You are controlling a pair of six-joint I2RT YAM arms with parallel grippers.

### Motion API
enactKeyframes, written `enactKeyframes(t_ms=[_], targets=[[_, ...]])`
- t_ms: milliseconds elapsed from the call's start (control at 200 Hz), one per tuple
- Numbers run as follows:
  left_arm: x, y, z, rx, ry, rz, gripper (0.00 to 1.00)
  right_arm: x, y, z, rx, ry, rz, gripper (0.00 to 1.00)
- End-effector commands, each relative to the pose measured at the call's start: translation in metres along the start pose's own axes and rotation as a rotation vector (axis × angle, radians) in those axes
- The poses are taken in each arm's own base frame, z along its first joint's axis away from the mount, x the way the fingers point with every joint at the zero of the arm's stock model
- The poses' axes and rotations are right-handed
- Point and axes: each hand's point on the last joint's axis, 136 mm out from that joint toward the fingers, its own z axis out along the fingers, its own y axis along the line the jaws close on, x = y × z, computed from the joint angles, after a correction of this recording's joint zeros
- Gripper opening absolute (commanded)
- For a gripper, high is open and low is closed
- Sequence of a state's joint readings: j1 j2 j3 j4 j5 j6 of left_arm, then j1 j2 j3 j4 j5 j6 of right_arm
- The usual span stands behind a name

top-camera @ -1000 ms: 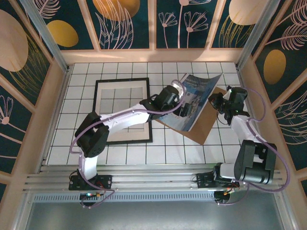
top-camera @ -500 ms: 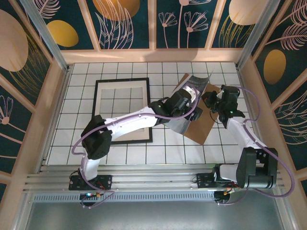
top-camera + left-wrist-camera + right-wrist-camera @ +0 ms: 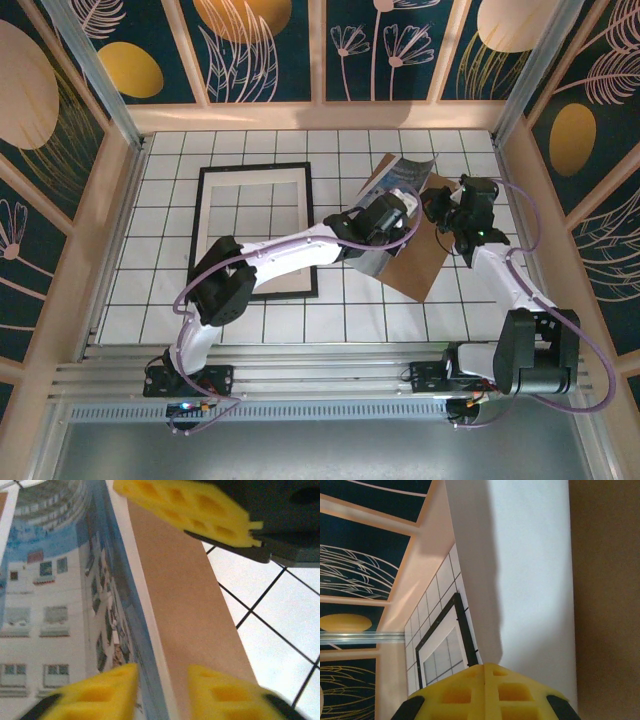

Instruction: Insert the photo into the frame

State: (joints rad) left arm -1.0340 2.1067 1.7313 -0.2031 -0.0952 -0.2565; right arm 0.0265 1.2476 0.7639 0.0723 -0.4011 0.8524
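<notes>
Right tool (image 3: pixel 485 669) clamped on photo (image 3: pixel 50 605) edge; left tool (image 3: pixel 162 680) straddles another edge, grip unclear; frame (image 3: pixel 255 168) apart, leftward.

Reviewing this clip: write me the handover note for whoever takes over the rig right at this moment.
Right gripper: shut on the photo, holding its right side up off the brown backing board.
Left gripper: fingers on either side of the photo's edge; I cannot tell if they pinch it.
Frame: flat on the tiles to the left, cream mat inside, tiles showing through its opening.
Done: photo's right side lifted off the board.
Left: carry the photo over and lay it in the frame.
</notes>
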Motion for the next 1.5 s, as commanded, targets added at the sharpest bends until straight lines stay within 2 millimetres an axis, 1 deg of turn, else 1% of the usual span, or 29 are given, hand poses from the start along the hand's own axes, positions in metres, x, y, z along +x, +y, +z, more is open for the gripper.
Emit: enactKeyframes(t_ms=[0,115,200,225,240,285,305,325,455,545,570,686,711,771,806,821,831,886,976,1051,1056,1111,1146,1266,1281,1291,1306,1386,1491], targets=[[-0.006,0.003,0.004,-0.024,-0.015,0.008,0.22,-0.010,0.027,-0.008,-0.060,-0.041,-0.030,0.00],[-0.013,0.005,-0.002,-0.039,-0.036,0.005,0.11,-0.012,0.030,-0.009,-0.062,-0.046,-0.041,0.00],[-0.021,0.009,-0.008,-0.060,-0.060,0.004,0.00,-0.018,0.040,-0.013,-0.077,-0.056,-0.064,0.00],[-0.024,0.010,-0.011,-0.067,-0.068,0.006,0.00,-0.021,0.045,-0.015,-0.084,-0.062,-0.074,0.00],[-0.026,0.011,-0.013,-0.074,-0.072,0.007,0.00,-0.023,0.047,-0.016,-0.088,-0.066,-0.080,0.03],[-0.033,0.013,-0.020,-0.089,-0.090,0.008,0.00,-0.030,0.054,-0.022,-0.095,-0.082,-0.095,0.18],[-0.035,0.014,-0.024,-0.094,-0.099,0.009,0.00,-0.034,0.059,-0.026,-0.101,-0.093,-0.103,0.27],[-0.039,0.015,-0.028,-0.100,-0.108,0.011,0.00,-0.038,0.062,-0.030,-0.105,-0.103,-0.113,0.32],[-0.060,0.019,-0.055,-0.106,-0.166,0.005,0.00,-0.069,0.095,-0.066,-0.154,-0.197,-0.169,0.56],[-0.073,0.019,-0.074,-0.072,-0.199,-0.014,0.00,-0.089,0.127,-0.099,-0.198,-0.271,-0.226,0.71],[-0.076,0.019,-0.080,-0.058,-0.207,-0.021,0.00,-0.094,0.136,-0.109,-0.208,-0.294,-0.247,0.73],[-0.094,0.024,-0.109,0.015,-0.246,-0.064,0.00,-0.111,0.172,-0.150,-0.218,-0.400,-0.338,0.77],[-0.098,0.024,-0.117,0.037,-0.255,-0.078,0.00,-0.114,0.177,-0.156,-0.215,-0.418,-0.354,0.77],[-0.105,0.033,-0.135,0.077,-0.276,-0.117,0.00,-0.117,0.184,-0.168,-0.205,-0.450,-0.384,0.77],[-0.109,0.038,-0.147,0.104,-0.291,-0.144,0.00,-0.119,0.186,-0.171,-0.198,-0.460,-0.396,0.77],[-0.107,0.040,-0.147,0.114,-0.286,-0.155,0.00,-0.119,0.186,-0.172,-0.195,-0.464,-0.400,0.77],[-0.112,0.041,-0.158,0.123,-0.305,-0.162,0.00,-0.118,0.186,-0.172,-0.194,-0.463,-0.403,0.77],[-0.115,0.050,-0.178,0.170,-0.328,-0.210,0.00,-0.119,0.183,-0.172,-0.183,-0.468,-0.410,0.77],[-0.115,0.075,-0.210,0.247,-0.360,-0.332,0.00,-0.117,0.172,-0.163,-0.159,-0.453,-0.408,0.77],[-0.104,0.102,-0.228,0.295,-0.366,-0.448,0.00,-0.116,0.162,-0.151,-0.145,-0.430,-0.398,0.77],[-0.097,0.105,-0.224,0.291,-0.351,-0.462,0.00,-0.116,0.161,-0.150,-0.143,-0.427,-0.396,0.77],[-0.080,0.128,-0.230,0.295,-0.348,-0.560,0.00,-0.114,0.154,-0.140,-0.136,-0.405,-0.386,0.77],[-0.066,0.140,-0.230,0.298,-0.333,-0.618,0.00,-0.113,0.149,-0.133,-0.134,-0.389,-0.376,0.77],[-0.007,0.184,-0.220,0.272,-0.272,-0.813,0.00,-0.106,0.133,-0.108,-0.138,-0.330,-0.347,0.77],[-0.004,0.188,-0.221,0.269,-0.272,-0.827,0.00,-0.105,0.130,-0.105,-0.137,-0.323,-0.343,0.77],[0.006,0.191,-0.217,0.263,-0.255,-0.845,0.00,-0.105,0.129,-0.102,-0.137,-0.318,-0.341,0.77],[0.015,0.195,-0.215,0.256,-0.244,-0.864,0.00,-0.103,0.126,-0.099,-0.137,-0.309,-0.337,0.77],[0.050,0.215,-0.206,0.208,-0.205,-0.926,0.00,-0.097,0.114,-0.080,-0.138,-0.263,-0.313,0.77],[0.090,0.238,-0.197,0.100,-0.155,-0.950,0.00,-0.089,0.102,-0.060,-0.124,-0.215,-0.297,0.76]])
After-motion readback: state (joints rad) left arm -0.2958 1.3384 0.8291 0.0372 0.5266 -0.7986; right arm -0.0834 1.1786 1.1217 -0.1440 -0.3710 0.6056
